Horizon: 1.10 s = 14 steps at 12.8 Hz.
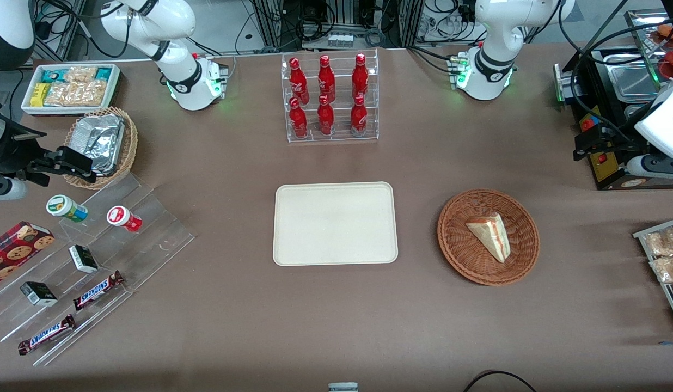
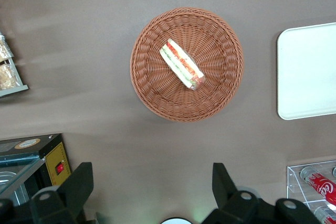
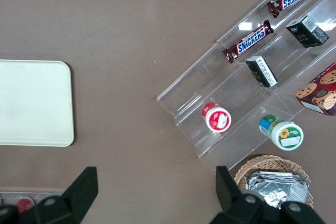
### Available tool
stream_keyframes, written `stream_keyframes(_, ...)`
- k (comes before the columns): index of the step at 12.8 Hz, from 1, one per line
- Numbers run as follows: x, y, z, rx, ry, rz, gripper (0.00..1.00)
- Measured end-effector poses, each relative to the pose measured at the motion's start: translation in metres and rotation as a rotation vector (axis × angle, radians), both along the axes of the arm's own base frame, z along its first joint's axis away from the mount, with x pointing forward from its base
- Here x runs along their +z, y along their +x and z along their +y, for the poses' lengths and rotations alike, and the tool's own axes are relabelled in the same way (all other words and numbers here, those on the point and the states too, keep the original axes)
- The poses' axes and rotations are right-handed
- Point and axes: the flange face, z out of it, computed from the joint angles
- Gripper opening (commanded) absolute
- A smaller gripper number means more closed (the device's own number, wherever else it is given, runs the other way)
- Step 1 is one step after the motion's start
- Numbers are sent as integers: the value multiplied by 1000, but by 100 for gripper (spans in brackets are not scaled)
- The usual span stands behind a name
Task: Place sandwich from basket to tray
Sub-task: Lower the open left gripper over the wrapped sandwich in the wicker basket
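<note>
Awaiting pickup: sandwich (image 1: 490, 234) lying in basket (image 1: 457, 246), tray (image 1: 335, 223) bare beside it toward the parked arm; gripper (image 2: 152, 192) high above, wide open, holding nothing, descent over the wedge judged next.

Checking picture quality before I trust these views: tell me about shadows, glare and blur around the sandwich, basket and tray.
Front view: even light, soft shadow beside the basket, the sandwich sharp, the tray pale and near featureless. Left wrist view: sandwich filling crisp, tray cut off by the frame edge, the open gripper dark above the bare table, not over the basket, the table streaked by faint smeared light.
</note>
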Motion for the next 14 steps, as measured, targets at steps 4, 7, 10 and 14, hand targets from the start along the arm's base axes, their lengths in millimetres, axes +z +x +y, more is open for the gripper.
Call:
stream_keyframes(4, -4, 2, 0, 2, 6, 9, 100)
stream_keyframes(7, -25, 14, -4, 62, 27, 33, 100)
stream_keyframes(10, -59, 36, -18, 176, 54, 36, 100)
stream_keyframes(14, -109, 53, -23, 348, 65, 7, 100)
